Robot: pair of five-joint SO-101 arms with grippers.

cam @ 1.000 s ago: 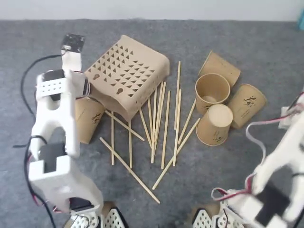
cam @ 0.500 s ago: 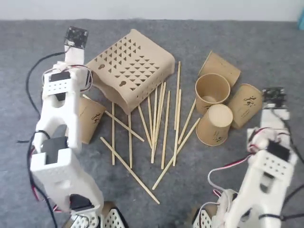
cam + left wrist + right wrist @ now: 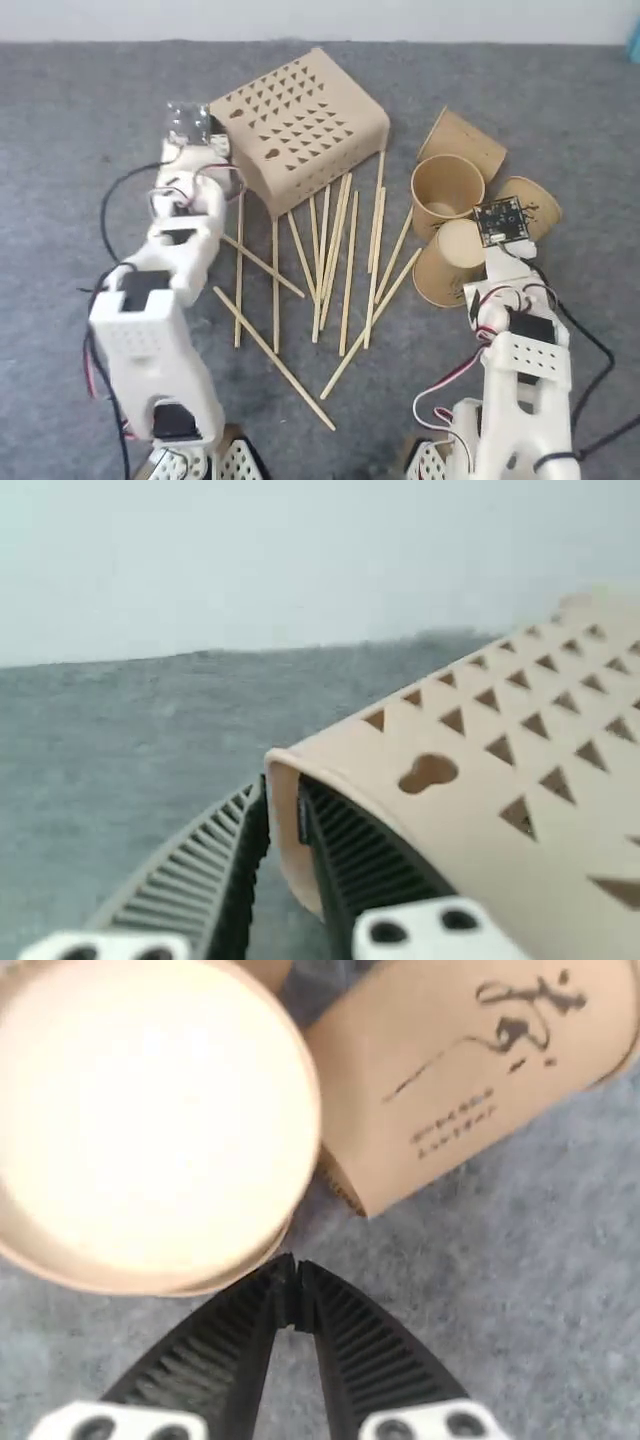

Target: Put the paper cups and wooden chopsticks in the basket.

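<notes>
- The left claw (image 3: pixel 285 815) pinches the rim of the beige perforated plastic basket (image 3: pixel 300 125). Over the last second it has dragged the basket away from the arm bases and to the right, with a perforated face still pointing up.
- My read is that the basket is being righted. Its mouth isn't up yet, and nothing looks loaded.
- The thin wooden chopsticks (image 3: pixel 330 250) lie scattered on the grey worktop (image 3: pixel 90 110), fanning out from the basket's near edge.
- The tan paper cups (image 3: pixel 445 190) cluster to the right of the basket, beyond the chopsticks.
- The right claw (image 3: pixel 293 1285), pressed together and empty, has swung in from the edge. It now sits just beside one cup's pale end (image 3: pixel 150 1120), probably to pick up a cup next.
</notes>
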